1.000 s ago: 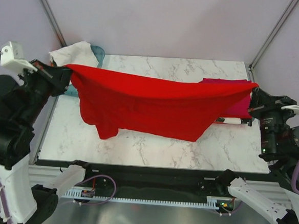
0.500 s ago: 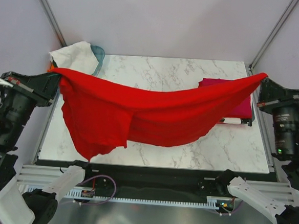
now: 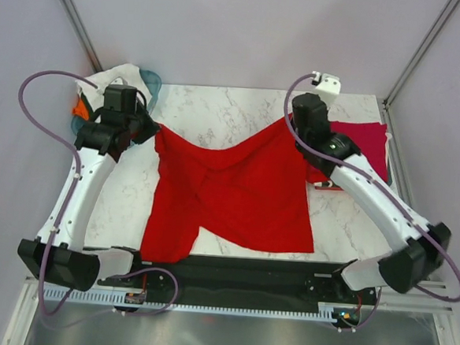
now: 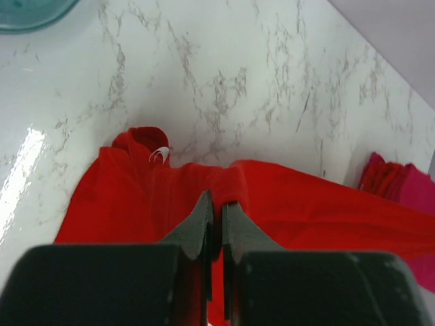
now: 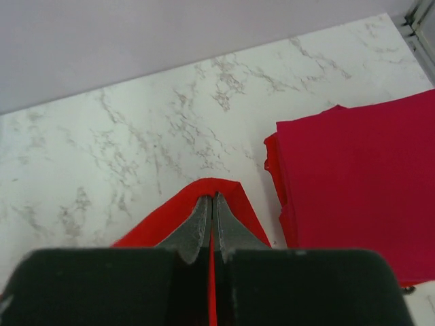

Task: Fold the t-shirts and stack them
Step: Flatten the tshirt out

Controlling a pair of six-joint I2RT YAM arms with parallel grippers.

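Observation:
The bright red t-shirt [image 3: 236,193] sags over the middle of the marble table [image 3: 219,105]. Its lower part reaches the near edge. My left gripper [image 3: 156,129] is shut on its upper left corner, and my right gripper [image 3: 290,125] is shut on its upper right corner. In the left wrist view the gripper [image 4: 217,201] pinches a fold of red cloth [image 4: 129,197]. The right wrist view shows that gripper [image 5: 213,198] nipping a red edge [image 5: 239,198]. A folded crimson-pink t-shirt [image 3: 366,142] [image 5: 360,183] lies at the right. A white t-shirt [image 3: 114,77] sits at the back left.
A teal plastic basket [image 3: 152,81] [image 4: 27,13] stands at the back left corner under the white cloth, with something orange [image 3: 79,108] beside it. A black rail [image 3: 231,267] runs along the table's near edge. Slanted frame poles [image 3: 75,19] rise at both back corners.
Both arms have swung in from the table's sides toward the back middle. The red t-shirt, stretched taut in the air before, has come down and hangs slack over the table.

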